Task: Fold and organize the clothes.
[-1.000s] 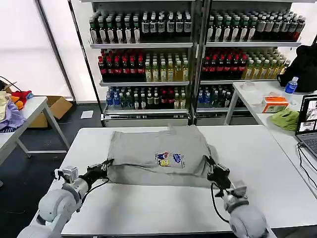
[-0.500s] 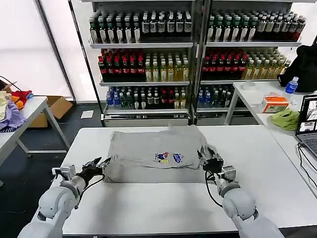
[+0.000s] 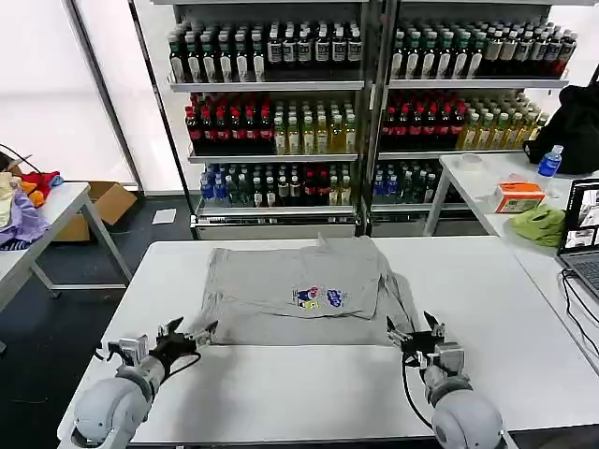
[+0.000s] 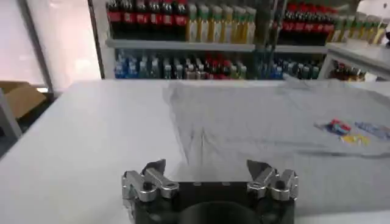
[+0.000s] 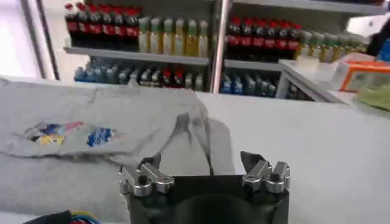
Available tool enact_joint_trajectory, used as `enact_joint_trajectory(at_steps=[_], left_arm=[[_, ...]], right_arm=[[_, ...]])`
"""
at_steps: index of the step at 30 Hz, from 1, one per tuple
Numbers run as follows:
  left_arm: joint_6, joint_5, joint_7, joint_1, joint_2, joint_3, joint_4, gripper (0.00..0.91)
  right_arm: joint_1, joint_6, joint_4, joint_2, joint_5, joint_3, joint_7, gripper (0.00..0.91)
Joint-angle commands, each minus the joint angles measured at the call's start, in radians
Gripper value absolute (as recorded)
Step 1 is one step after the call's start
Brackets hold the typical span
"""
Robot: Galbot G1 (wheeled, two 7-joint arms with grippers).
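Between the open, empty left gripper [image 3: 194, 334] and right gripper [image 3: 417, 334], the grey shirt [image 3: 295, 295] is laid partly folded; further folds are judged pending.

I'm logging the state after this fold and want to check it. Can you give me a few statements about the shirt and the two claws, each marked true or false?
1. The grey shirt lies folded on the white table, chest print facing up. True.
2. The left claw is clamped on the shirt's hem. False: it is open and off the cloth, near the shirt's front left corner.
3. The right claw is open, near the shirt's front right corner. True.
4. The shirt hangs over the table's front edge. False: it lies wholly on the tabletop, with bare table in front of it.
5. Shelves of bottles stand behind the table. True.
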Motion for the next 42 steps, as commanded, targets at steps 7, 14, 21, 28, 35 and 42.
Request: enact_joint_trajectory(at_steps=[7,14,21,28,35,42], left_arm=[[0.001,-0.008,-0.007,0.010,-0.039,0.014,0.008,0.010],[0.000,-0.008,-0.002,0.009,-0.043,0.017,0.034,0.020],[-0.001,-0.015,0.008,0.007,-0.045,0.017,0.038,0.020],[-0.001,-0.020,0.011,0.025,-0.040,0.010,0.028,0.020],[-0.001,-0.022,0.007,0.132,-0.011,-0.030,-0.058,0.020],[-0.001,-0.018,-0.006,0.303,0.008,-0.093,-0.199,0.020]], right_arm=[[-0.025,-0.040,0.006,0.031,0.058,-0.026,0.105,0.000],[-0.001,-0.015,-0.020,0.043,0.057,-0.052,0.093,0.000],[0.015,0.006,-0.051,0.061,0.057,-0.068,0.081,0.000],[0.004,0.011,-0.031,0.041,0.062,-0.077,0.064,0.000],[-0.107,0.011,0.079,-0.009,0.084,-0.047,0.003,0.000],[-0.313,-0.006,0.234,-0.033,0.084,0.058,-0.044,0.000]])
